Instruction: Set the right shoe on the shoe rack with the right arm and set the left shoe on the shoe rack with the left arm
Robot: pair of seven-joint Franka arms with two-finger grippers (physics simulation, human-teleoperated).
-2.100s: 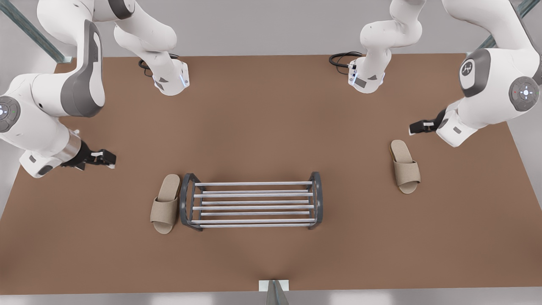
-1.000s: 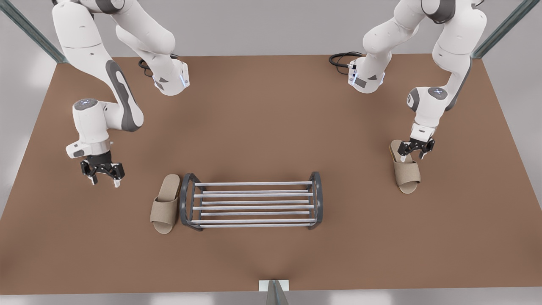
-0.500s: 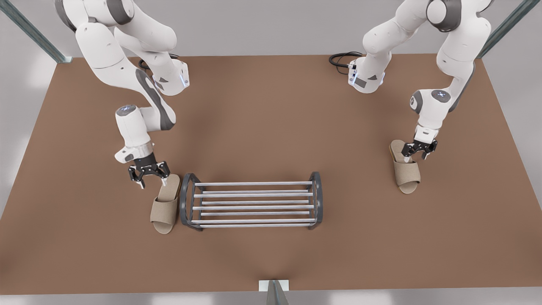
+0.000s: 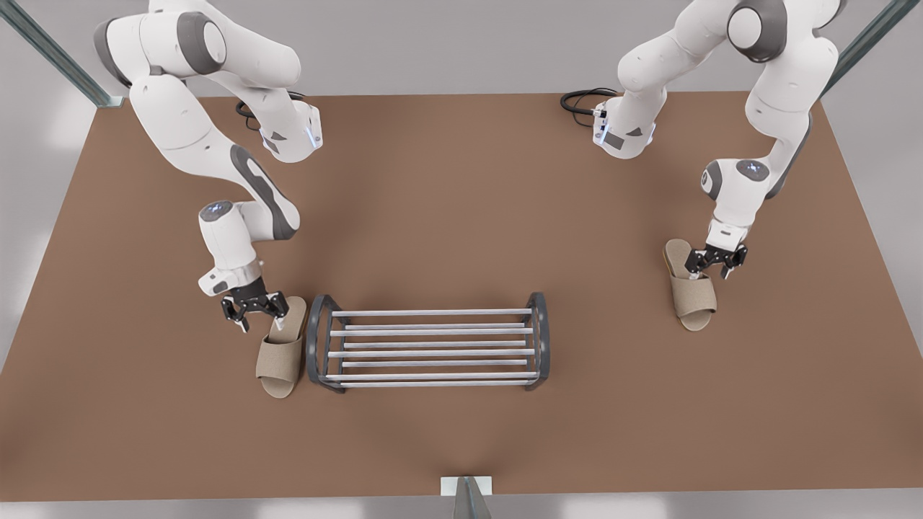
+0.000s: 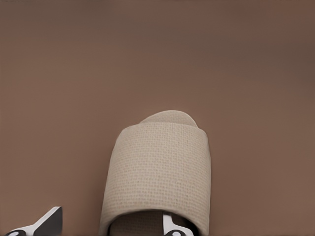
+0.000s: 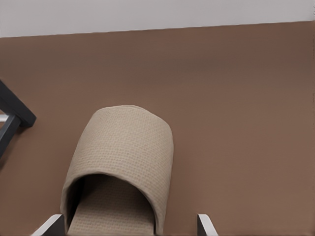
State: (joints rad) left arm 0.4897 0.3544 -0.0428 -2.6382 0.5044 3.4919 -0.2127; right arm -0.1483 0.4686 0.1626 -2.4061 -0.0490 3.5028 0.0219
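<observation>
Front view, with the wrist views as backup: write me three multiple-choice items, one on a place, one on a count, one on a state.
1. Where does the right shoe lie?
A. On the rack's bars
B. On the table, beside the shoe rack at the front view's left
C. Lifted in a gripper

2. How many slippers are on the shoe rack?
A. None
B. One
C. Two

3. What is the state of the left gripper?
A. Open, at the heel of the left shoe
B. Shut on the shoe
C. Shut, far from the shoe

Key: 1 B, since the slipper sits flat next to the rack's dark end frame, with the open right gripper at its heel. 2 A, since the silver bars are bare. 3 A, since the left wrist view shows its fingertips apart, one beside the slipper.
</observation>
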